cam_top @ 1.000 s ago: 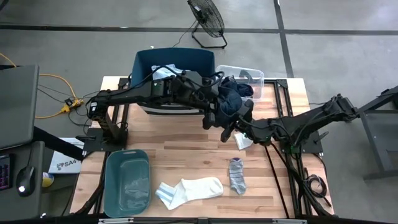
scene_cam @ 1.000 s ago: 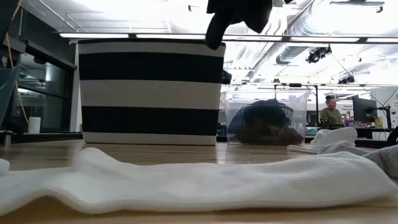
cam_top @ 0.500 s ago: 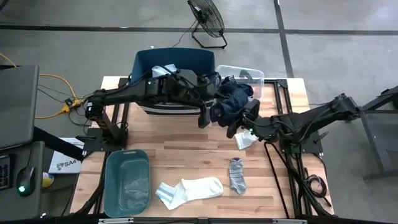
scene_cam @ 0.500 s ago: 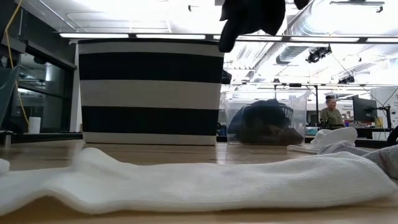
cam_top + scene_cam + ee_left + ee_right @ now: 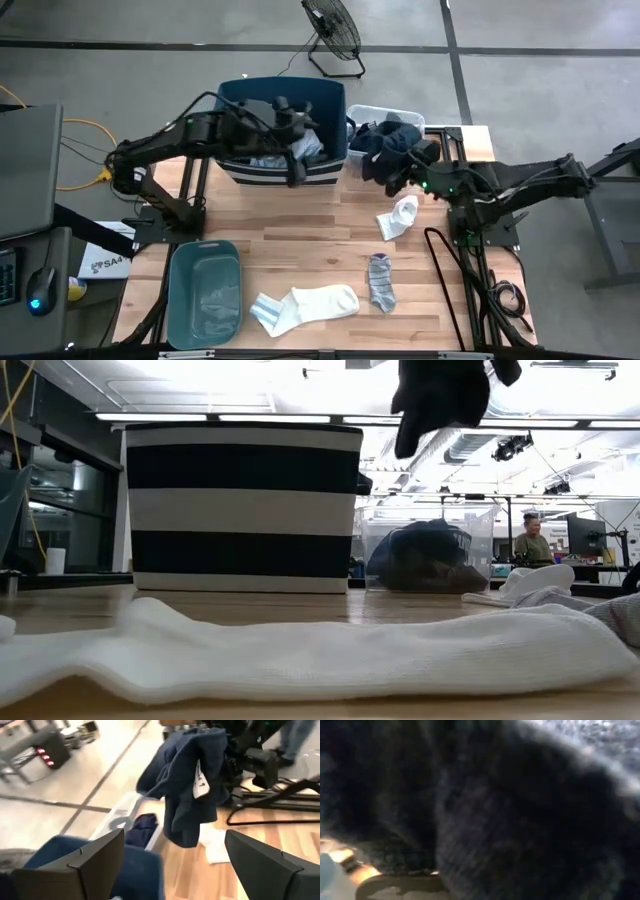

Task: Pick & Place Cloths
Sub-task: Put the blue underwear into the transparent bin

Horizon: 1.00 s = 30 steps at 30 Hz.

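From left to right: a teal tub (image 5: 205, 292) sat at the table's near left; the left gripper (image 5: 297, 160) hovered over the navy striped bin (image 5: 280, 100), its fingers (image 5: 85, 862) spread wide and empty; white socks (image 5: 305, 303) and a grey sock (image 5: 380, 282) lay on the wood, another white sock (image 5: 398, 215) beside them; the right gripper (image 5: 395, 175) gripped a navy garment (image 5: 192, 780) aloft beside the clear box (image 5: 400, 122), which held more dark cloth. The garment hung with its long axis vertical, loose end pointing down. This looked like the carrying step; the next move probably called for bringing the garment over a container, then releasing.
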Motion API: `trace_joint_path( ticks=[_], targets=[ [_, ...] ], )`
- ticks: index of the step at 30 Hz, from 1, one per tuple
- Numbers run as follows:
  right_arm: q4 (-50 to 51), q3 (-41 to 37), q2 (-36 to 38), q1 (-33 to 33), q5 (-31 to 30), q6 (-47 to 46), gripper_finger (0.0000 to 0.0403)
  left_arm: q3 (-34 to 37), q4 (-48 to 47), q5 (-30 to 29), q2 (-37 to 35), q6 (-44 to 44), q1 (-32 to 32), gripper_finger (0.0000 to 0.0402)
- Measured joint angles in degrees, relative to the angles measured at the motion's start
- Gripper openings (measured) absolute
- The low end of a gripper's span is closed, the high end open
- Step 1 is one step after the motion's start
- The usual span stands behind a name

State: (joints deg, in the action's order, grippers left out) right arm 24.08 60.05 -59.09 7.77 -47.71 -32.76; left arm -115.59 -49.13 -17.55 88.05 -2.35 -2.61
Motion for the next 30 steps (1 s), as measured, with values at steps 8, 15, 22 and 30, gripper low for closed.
trace_joint_path(
  ticks=[8, 15, 22, 30],
  targets=[
    [4.5, 0.0, 1.4, -14.7, 9.7, 8.7, 0.0019, 0.0, -11.1, -1.7, -3.0, 9.1, 0.0, 0.034],
    [6.9, 0.0, 0.0, -28.9, 18.0, 18.5, 0.0019, 0.0, -19.2, -1.7, -2.7, 16.2, 0.1, 0.034],
    [5.6, 0.0, -3.8, -41.5, 28.3, 28.8, 0.0019, 0.1, -22.4, -5.5, -2.5, 21.0, 4.3, 0.034],
    [4.4, 0.0, -12.5, -47.4, 40.6, 22.9, 0.0019, 0.5, -23.4, -15.8, -2.8, 26.0, 11.2, 0.034]
  ],
)
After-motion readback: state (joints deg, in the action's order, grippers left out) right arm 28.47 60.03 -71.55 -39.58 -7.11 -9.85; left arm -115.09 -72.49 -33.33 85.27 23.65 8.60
